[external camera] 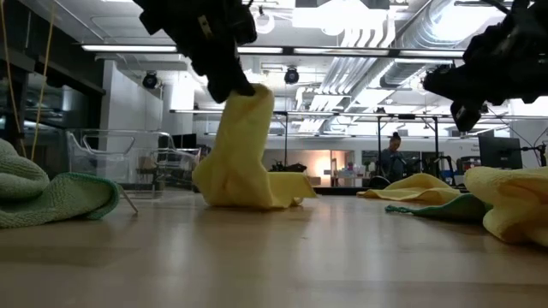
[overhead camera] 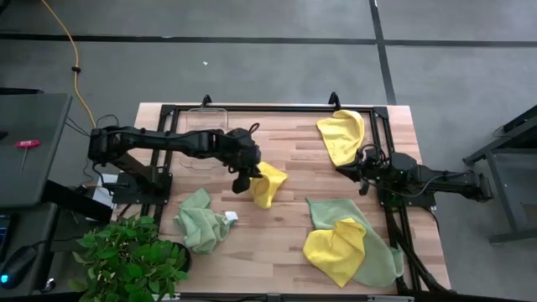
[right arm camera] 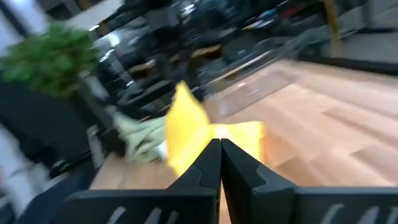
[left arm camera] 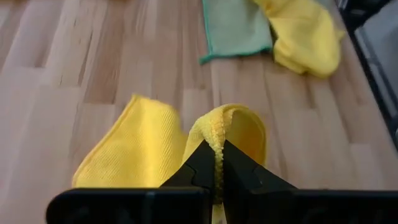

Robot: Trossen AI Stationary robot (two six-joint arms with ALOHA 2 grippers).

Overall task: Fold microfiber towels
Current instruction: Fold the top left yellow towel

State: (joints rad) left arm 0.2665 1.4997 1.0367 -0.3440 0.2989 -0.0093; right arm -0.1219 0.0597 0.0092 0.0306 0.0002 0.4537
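No readable text, labels, brands, numbers or signs in any view.

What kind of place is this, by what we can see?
Probably a robotics lab or workshop: a wooden table with a black frame, bare ceiling pipes, and a concrete floor.

The right gripper (right arm camera: 220, 163) fills the near foreground, its 2 dark fingers pressed together with nothing between them. Beyond them, at 12 o'clock, a yellow towel (right arm camera: 186, 127) stands bunched on the wooden table (right arm camera: 329, 130). A pale green towel (right arm camera: 140, 138) lies at 10 o'clock, beside a leafy plant (right arm camera: 53, 56).
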